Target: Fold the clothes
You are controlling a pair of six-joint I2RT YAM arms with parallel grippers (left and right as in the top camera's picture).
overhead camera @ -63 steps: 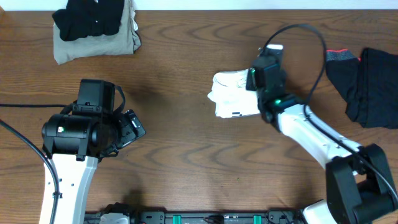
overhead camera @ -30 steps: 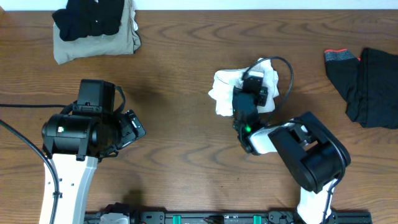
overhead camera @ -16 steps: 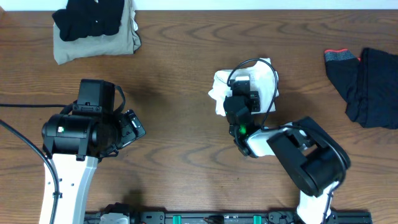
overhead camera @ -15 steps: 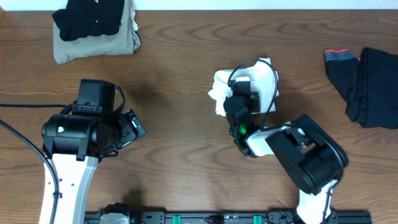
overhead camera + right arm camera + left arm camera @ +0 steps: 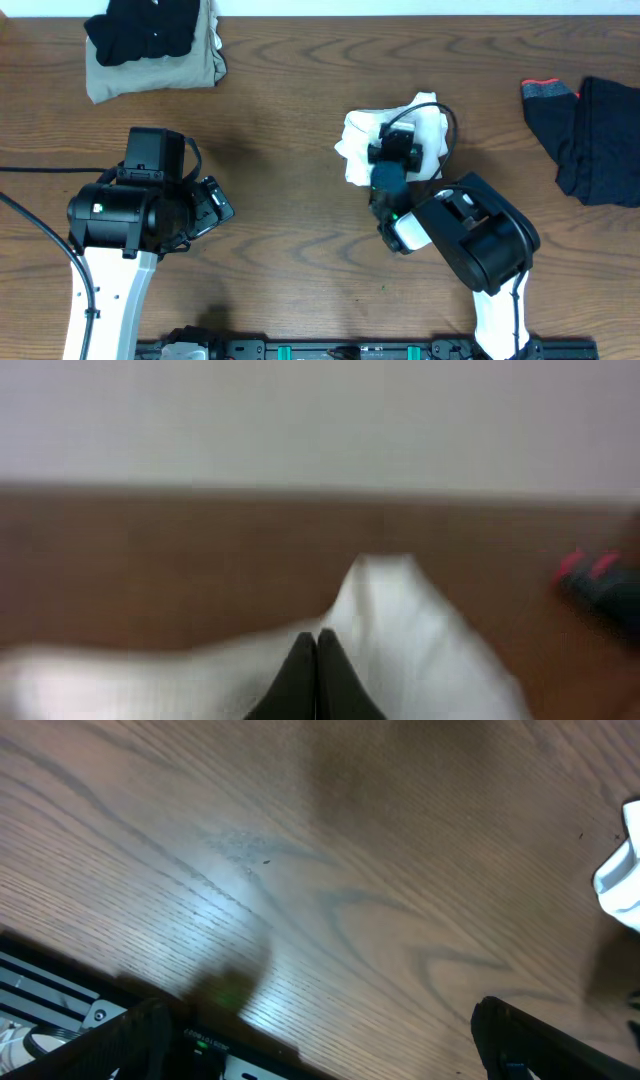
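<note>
1. A crumpled white cloth shirt [image 5: 358, 140] lies bunched on the brown wood-grain counter [image 5: 300, 90], a little right of centre. One lobe of it is pushed up towards the far edge.
2. The right hand [image 5: 393, 150] is directly over this shirt, and its arm covers the near side of the bundle.
3. In the blurred right wrist view, the right hand's two black fingers [image 5: 300, 675] are clenched tight together. White cloth [image 5: 400, 630] shows behind the tips on both sides, but the hand is holding nothing.
4. The left hand [image 5: 218, 205] is released and holds nothing. It sits over bare wood at the left of the counter, well apart from the shirt.
5. In the left wrist view, the left hand's fingertips [image 5: 130, 1040] stand spread to the two lower corners, with only wood grain between them. A bit of white cloth [image 5: 625, 880] shows at the right edge.
6. At the far left corner lies a folded khaki cloth garment [image 5: 150, 80]. A folded black cloth garment [image 5: 145, 30] rests on top of it, touching it.
7. At the far right a dark, rumpled, unfolded cloth garment [image 5: 600, 140] lies spread out, with a red-trimmed edge [image 5: 545, 88] at its left end. It is well apart from the shirt.
</note>
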